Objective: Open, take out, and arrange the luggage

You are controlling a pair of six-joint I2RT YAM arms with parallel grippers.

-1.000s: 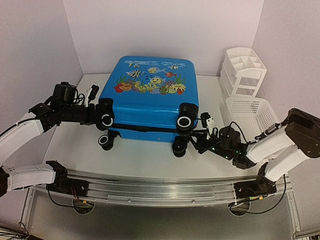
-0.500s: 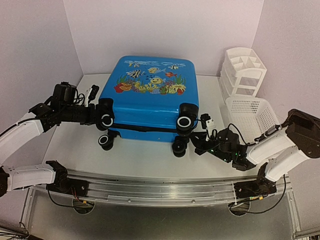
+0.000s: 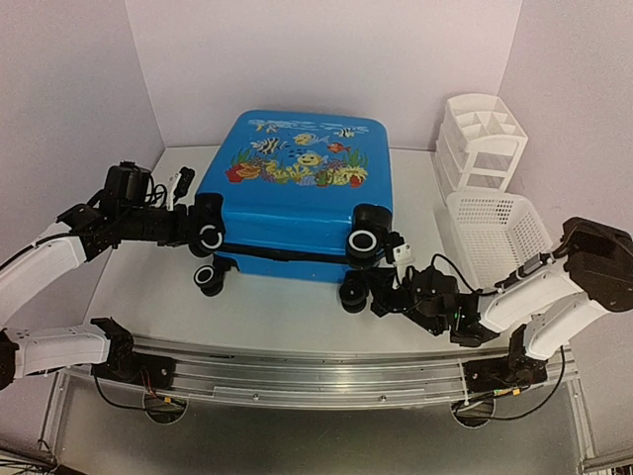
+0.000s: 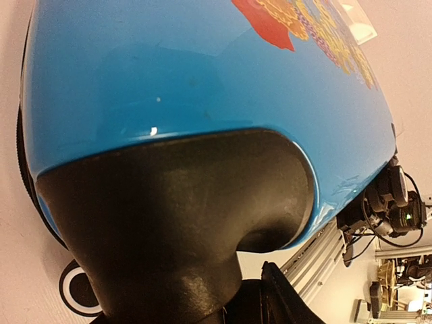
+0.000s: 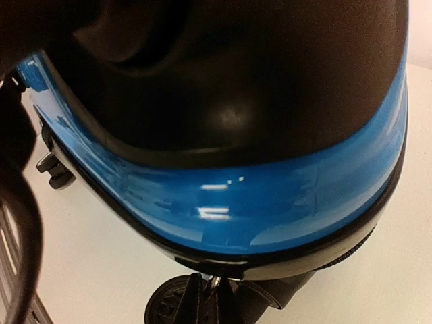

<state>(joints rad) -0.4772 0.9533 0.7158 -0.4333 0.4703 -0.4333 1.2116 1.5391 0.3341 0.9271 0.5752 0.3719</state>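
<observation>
The luggage [image 3: 297, 188], a bright blue hard-shell case with a fish print on its lid, lies flat and shut mid-table. My left gripper [image 3: 195, 234] is at its near left corner. In the left wrist view the black wheel housing [image 4: 169, 216] fills the space between the jaws, with one finger [image 4: 280, 300] against it. My right gripper [image 3: 380, 296] is at the near right corner, beside the lower wheel [image 3: 353, 294]. There the black zip band [image 5: 351, 236] runs under the blue shell [image 5: 270, 196]. My right gripper [image 5: 212, 300] is shut on the small metal zip pull [image 5: 214, 280].
A white slatted basket [image 3: 495, 228] and a white drawer organiser [image 3: 482, 139] stand to the right of the case. A metal rail [image 3: 316, 361] runs along the near table edge. Walls close in at the back and on both sides.
My right gripper has moved left to the case's near right corner and shut on the zip pull. The left arm and the case have not moved.
</observation>
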